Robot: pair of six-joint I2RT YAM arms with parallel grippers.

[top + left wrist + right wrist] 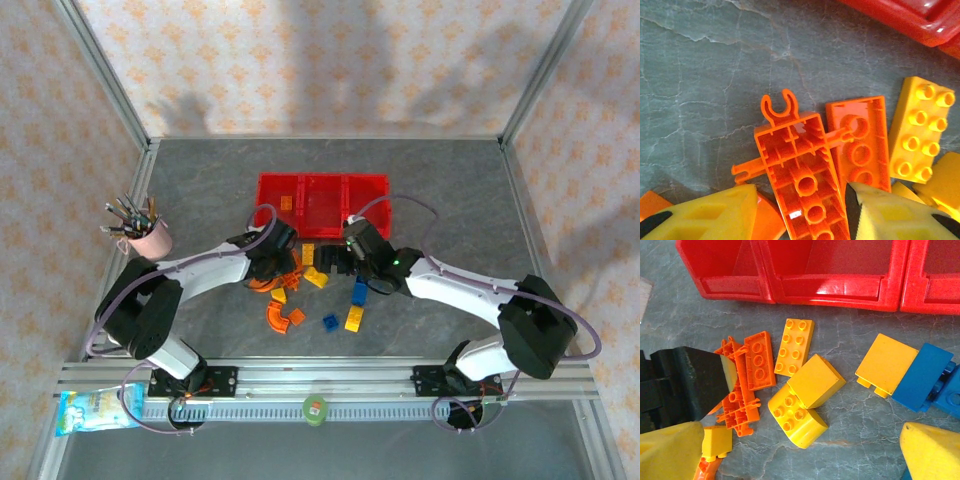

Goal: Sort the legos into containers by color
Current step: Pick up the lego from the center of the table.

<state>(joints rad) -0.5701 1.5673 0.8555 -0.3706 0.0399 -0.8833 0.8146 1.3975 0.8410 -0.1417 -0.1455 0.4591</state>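
Your left pincer (802, 200) hangs low over the grey table (700, 75), its yellow fingers (715, 215) about half apart on either side of an orange brick (800, 165). You cannot tell whether they press on it or merely flank it. That brick lies hollow side up, long and ribbed, with a small clip at its far end and thin pegs sticking out sideways. Just beside it, on the right finger's side, a second orange brick (860, 145) lies underside up and touches it, and next to that sits a yellow brick (920, 135) with eight studs showing. Farther ahead runs the wall of the red bins (905, 20). Your right pincer (802, 432) is spread wide and holds nothing. Between its fingers sits a curved yellow brick (797, 422), with a smooth-faced yellow block (815, 380) resting against its far side. Toward the right finger, a blue brick (922, 376) overlaps a yellow square piece (885, 362). Beyond them all the three glossy bins stand joined in a row, and from above you can see a small orange piece (286, 203) lying in the left one.
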